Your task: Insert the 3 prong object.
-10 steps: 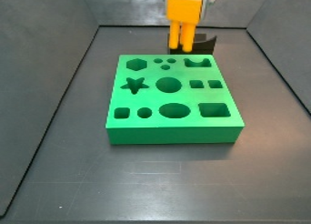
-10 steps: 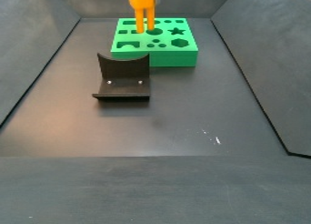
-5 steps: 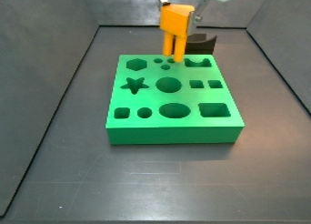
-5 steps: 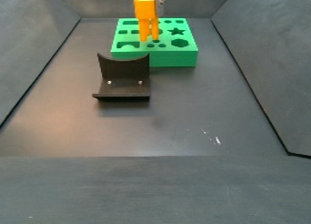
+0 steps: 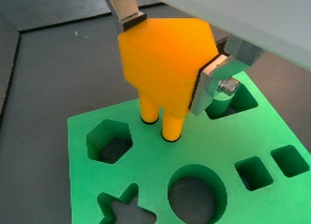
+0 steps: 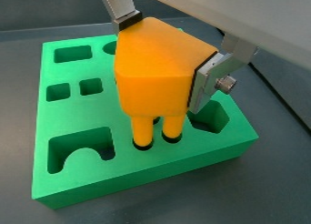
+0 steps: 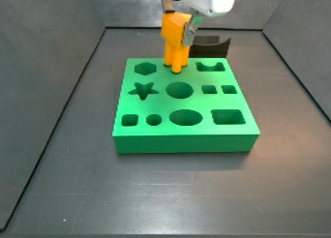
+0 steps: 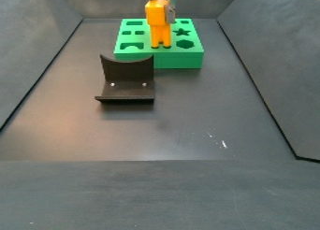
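While the prongs meet the board: the lines below give the state of things.

Hand: the hand (image 6: 170, 53) is clamped on the 3 prong object (image 6: 155, 77), a silver finger (image 6: 216, 71) flat against one side of the body and another at the opposite upper corner; it hangs over the far part of the bench.

Piece: in both wrist views the 3 prong object stands nearly upright, its prong tips at or just inside small round holes (image 5: 161, 127) in the green board (image 7: 181, 106). How deep they sit cannot be told.

Board: it lies toward the far edge of the bench (image 8: 188, 122), its top cut with a star (image 7: 142, 89), a hexagon (image 5: 107, 140), ovals and squares.

Step in hand: judged as the seating push. It would go best with the piece kept plumb and pressed straight down, the hand parting only once the body rests flush.

Risk: a slight tilt could jam a prong on a hole rim.

Surroundings: the fixture (image 8: 125, 81) stands on the bench, nearer than the board and partly overlapping it in a side view; nothing blocks the descent.
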